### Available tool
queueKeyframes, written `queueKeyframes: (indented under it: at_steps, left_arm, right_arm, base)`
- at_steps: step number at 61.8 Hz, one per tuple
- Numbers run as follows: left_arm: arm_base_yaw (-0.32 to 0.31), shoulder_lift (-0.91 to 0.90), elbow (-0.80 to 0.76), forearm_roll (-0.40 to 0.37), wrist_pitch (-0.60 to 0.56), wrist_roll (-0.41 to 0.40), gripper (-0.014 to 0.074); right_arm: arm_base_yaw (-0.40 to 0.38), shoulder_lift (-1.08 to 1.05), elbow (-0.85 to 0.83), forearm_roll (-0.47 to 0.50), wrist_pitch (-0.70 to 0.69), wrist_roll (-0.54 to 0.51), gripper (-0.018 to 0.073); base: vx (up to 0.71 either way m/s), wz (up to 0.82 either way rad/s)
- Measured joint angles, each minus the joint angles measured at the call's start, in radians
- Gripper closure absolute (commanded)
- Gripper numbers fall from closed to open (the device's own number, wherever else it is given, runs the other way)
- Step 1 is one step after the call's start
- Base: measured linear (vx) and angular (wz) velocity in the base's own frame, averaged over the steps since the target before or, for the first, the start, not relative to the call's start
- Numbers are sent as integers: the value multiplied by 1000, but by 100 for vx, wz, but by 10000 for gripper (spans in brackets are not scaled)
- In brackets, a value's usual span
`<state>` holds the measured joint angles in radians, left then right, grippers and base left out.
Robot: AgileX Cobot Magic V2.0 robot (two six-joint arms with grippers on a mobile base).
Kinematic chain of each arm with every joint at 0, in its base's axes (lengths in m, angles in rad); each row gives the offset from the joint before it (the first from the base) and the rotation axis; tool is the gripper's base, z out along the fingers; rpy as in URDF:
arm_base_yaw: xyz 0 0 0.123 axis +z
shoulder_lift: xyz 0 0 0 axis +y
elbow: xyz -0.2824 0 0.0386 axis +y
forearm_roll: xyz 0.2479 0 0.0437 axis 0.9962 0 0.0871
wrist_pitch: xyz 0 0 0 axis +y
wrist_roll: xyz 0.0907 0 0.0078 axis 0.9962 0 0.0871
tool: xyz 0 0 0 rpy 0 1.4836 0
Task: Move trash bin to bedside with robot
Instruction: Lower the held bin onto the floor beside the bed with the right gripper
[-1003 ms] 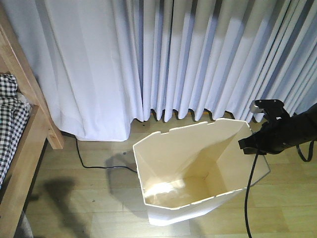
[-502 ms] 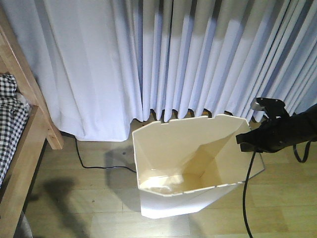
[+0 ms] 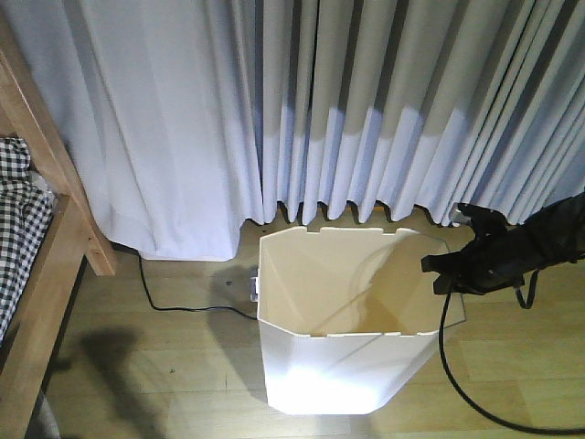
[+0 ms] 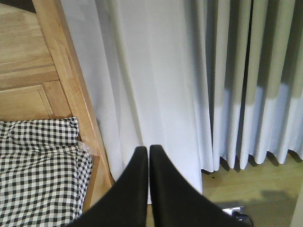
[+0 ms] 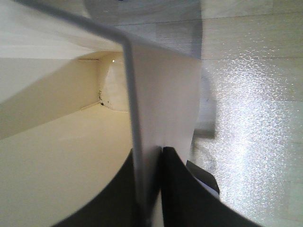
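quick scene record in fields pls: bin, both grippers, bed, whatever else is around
trash bin: held upright above the wood floor, in front of the curtain, nothing seen inside
right gripper: shut on the bin's right wall at the rim, one finger inside, one outside
left gripper: shut, holding nothing, pointing at the curtain beside the bed
bed: at the left edge, apart from the bin
black cable: on the floor left of the bin
task status: bin not yet at the bed
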<state>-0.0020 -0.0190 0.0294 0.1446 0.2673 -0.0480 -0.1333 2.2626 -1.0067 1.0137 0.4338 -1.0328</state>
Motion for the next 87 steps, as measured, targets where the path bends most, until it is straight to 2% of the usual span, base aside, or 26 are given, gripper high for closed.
queueKeyframes:
  at_steps: [23,35,54,87]
  left_arm:
    - [0,0,0,0,0,0,602]
    - [0,0,0,0,0,0,602]
    - [0,0,0,0,0,0,602]
    - [0,0,0,0,0,0,602]
  right_arm:
    - [-47,263,-152,3,-38,-19,566]
    - [-48,399,-253,0,-49,-71,566]
    - [-48,556,-448,8,-5,-74,566]
    - [10,744,-717,-9,58,-67,566]
  base:
    - [0,0]
    - [0,0]
    - [0,0]
    - [0,0]
